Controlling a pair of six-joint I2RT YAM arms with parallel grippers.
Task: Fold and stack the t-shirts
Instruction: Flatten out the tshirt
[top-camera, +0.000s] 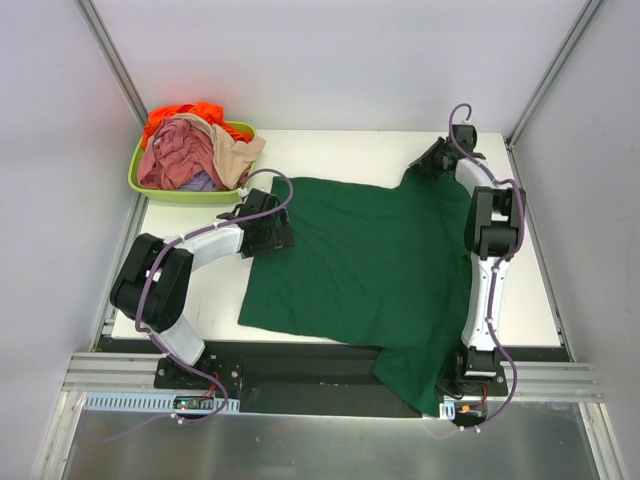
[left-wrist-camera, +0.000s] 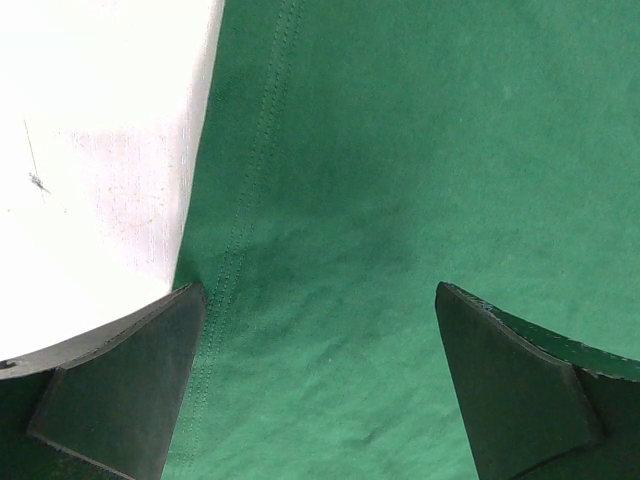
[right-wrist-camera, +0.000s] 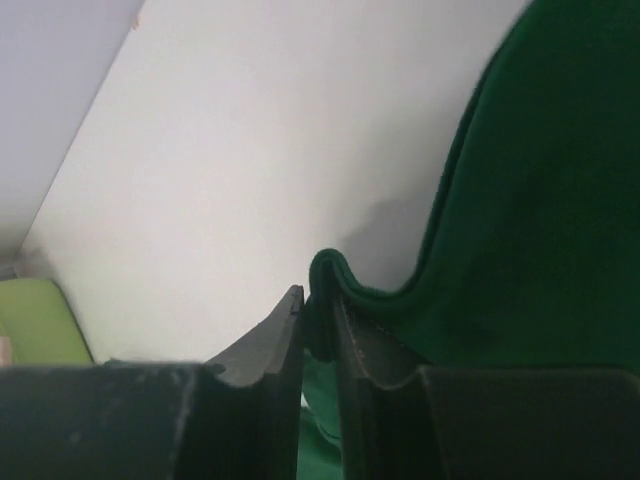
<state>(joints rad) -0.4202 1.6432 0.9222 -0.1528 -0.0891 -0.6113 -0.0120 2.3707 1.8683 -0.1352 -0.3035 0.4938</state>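
Note:
A dark green t-shirt (top-camera: 360, 260) lies spread flat on the white table (top-camera: 330, 150), with one corner hanging over the near edge. My left gripper (top-camera: 272, 232) hovers open over the shirt's left hem; in the left wrist view its fingers (left-wrist-camera: 130, 380) stand wide apart above the stitched edge of the cloth (left-wrist-camera: 400, 200). At the shirt's far right corner my right gripper (top-camera: 428, 165) is shut on a raised fold of the green edge (right-wrist-camera: 365, 285), pinched between the two jaws of the gripper (right-wrist-camera: 317, 300). More t-shirts, pink (top-camera: 180, 155), orange (top-camera: 185, 112) and beige (top-camera: 238, 150), are piled in the tub.
The lime-green tub (top-camera: 190, 192) stands at the table's far left corner and also shows low on the left in the right wrist view (right-wrist-camera: 35, 320). White walls enclose the table at the back and both sides. A black rail (top-camera: 300, 365) runs along the near edge.

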